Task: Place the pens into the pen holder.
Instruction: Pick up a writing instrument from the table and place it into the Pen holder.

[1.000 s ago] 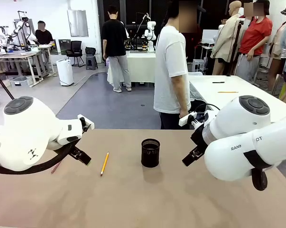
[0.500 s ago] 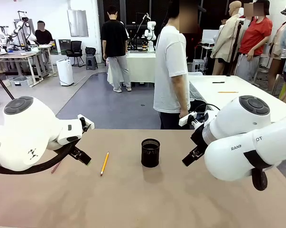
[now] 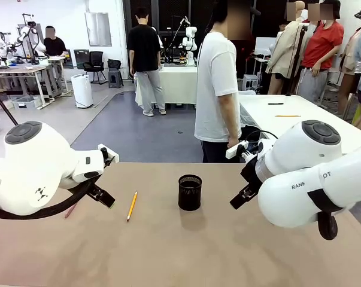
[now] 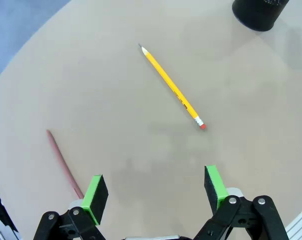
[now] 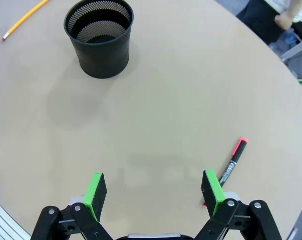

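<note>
Tan worktop point(image 3: 168, 257) carries every item. The black wire-mesh pen holder point(image 3: 190, 192) stands upright at mid-frame in the front view, between the two arms and apart from both. A yellow pencil point(image 3: 132, 205) lies flat to the left of it, well apart. A dark red pen point(image 3: 70, 210) lies further left, partly hidden behind the left arm.

Left gripper point(image 4: 156, 187): in the left wrist view the jaws stand wide apart over bare worktop, with nothing between the green pads point(image 4: 94, 192). The pencil lies in the upper middle of that frame, its eraser end nearer the gripper. The red pen runs down the lower left to just beside the left-hand pad. The holder is cut off by the upper right corner.

Right gripper point(image 5: 155, 187): in the right wrist view the jaws are likewise fully spread and hold nothing. The holder sits in the upper left of that frame. A black marker with red ends point(image 5: 232, 164) lies at lower right, just beside the right-hand pad, its lower end hidden behind it.

A person point(image 3: 219, 78) stands at the far edge of the worktop.
</note>
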Controlling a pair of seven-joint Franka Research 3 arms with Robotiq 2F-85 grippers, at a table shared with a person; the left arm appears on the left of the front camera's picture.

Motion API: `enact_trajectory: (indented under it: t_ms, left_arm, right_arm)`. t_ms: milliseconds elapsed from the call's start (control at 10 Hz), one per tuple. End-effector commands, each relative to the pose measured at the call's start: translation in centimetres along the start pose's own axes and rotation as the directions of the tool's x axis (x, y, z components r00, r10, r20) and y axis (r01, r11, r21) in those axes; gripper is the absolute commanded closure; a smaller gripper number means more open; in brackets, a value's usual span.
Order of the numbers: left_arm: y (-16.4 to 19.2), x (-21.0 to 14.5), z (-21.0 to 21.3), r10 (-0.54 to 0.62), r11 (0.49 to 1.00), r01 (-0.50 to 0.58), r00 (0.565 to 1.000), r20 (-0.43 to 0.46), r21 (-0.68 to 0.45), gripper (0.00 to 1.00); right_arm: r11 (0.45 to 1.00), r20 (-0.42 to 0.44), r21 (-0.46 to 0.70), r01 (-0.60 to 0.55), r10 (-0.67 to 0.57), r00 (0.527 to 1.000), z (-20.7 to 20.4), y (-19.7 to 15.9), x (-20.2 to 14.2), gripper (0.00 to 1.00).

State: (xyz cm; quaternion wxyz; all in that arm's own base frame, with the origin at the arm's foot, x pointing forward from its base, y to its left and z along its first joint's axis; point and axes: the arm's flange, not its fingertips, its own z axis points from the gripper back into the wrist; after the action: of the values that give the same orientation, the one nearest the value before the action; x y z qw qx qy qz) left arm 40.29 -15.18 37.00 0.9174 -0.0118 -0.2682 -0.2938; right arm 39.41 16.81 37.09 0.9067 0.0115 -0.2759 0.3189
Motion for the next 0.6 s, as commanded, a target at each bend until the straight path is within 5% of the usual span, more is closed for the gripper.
enact_trajectory:
  t_ms: [0, 500]
  left_arm:
    - [0.00, 0.00, 0.01, 0.000, 1.000, 0.000, 1.000, 0.000, 0.000, 0.00]
    - [0.00, 0.00, 0.01, 0.000, 1.000, 0.000, 1.000, 0.000, 0.000, 0.00]
  right_arm:
    - [1.000, 0.000, 0.000, 0.001, -0.001, 1.000, 0.00, 0.00, 0.00, 0.00]
    - [1.000, 0.000, 0.000, 0.001, -0.001, 1.000, 0.00, 0.00, 0.00, 0.00]
